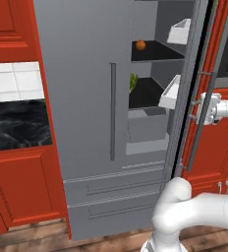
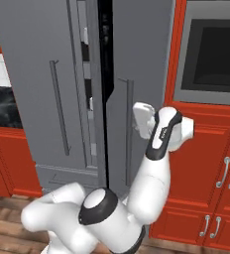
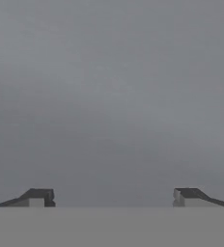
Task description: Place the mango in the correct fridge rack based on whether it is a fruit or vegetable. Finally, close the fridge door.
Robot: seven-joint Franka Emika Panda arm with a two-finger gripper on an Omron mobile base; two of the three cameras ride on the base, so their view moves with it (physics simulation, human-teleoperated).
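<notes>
Red cabinets frame a grey fridge. Inside it, the mango lies on the upper dark shelf, above a green vegetable. Beside them the fridge door stands half open, with white bins inside. Against its grey outer face is the gripper, fingers spread wide and holding nothing.

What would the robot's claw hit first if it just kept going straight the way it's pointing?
Most likely the outer face of the fridge door. The open gripper faces a flat grey surface close ahead with nothing between them, though the exact gap is hard to judge.
</notes>
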